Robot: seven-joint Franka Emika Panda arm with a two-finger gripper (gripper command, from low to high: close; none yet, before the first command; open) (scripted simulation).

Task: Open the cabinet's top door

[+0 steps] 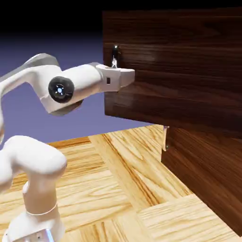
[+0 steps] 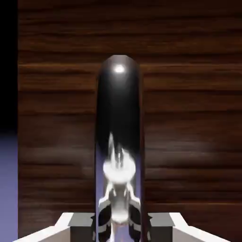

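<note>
At the cabinet's upper level | top door [image 1: 179, 71] standing out past the lower panel [image 1: 203, 168], seemingly partway open | gripper [image 2: 120, 228] clamped on its silver handle [image 2: 119, 104] | left, as judged: swing it wider if needed, then let go

No readable text, label, brand, number or sign shows in either view.
</note>
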